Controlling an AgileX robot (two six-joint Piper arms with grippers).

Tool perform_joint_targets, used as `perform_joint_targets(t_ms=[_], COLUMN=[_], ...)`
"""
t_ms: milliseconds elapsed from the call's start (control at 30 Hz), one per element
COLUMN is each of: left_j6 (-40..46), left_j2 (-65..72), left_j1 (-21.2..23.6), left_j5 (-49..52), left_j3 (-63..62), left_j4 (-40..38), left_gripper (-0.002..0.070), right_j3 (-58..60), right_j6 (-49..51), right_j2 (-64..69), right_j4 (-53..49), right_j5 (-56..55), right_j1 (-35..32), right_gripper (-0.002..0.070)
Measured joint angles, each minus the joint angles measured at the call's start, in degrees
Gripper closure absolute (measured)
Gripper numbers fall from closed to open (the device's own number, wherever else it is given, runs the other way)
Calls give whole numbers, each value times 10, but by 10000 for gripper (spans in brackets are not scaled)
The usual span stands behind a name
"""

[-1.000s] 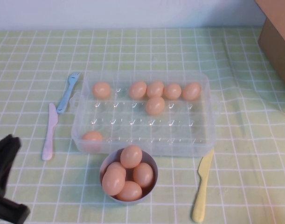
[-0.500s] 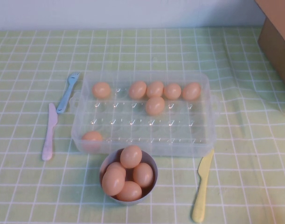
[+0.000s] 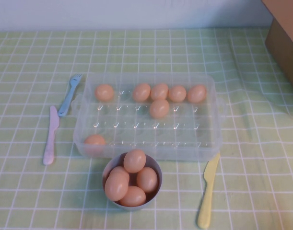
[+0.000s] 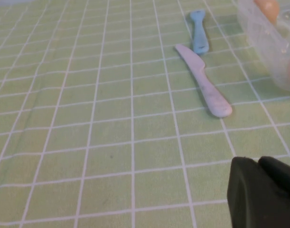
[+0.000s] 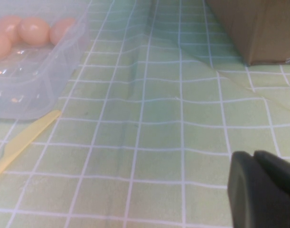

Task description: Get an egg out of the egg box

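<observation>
Gone from the overhead view since a second ago: left gripper (image 4: 266, 192), moving beside pink knife (image 4: 201, 80), grip unreadable | right gripper (image 5: 263, 190) idle beyond yellow knife (image 5: 21, 142), grip unreadable | egg (image 3: 159, 109) waits in egg box (image 3: 211, 143), bowl (image 3: 156, 165) nearby.

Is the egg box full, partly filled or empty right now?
Partly filled. The egg box holds seven eggs, most dimples bare. Left hand and right hand show only in their wrist views, off the box.
</observation>
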Motion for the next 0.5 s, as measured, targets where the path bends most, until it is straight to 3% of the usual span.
perform_joint_targets(t_ms=[500], left_j6=[0], left_j2=[0], left_j1=[0], left_j5=[7], left_j3=[0], left_j4=[0], left_gripper=[675], right_j3=[0], right_j6=[0], right_j2=[0], right_j4=[0], right_j5=[0], right_j1=[0], right_gripper=[694])
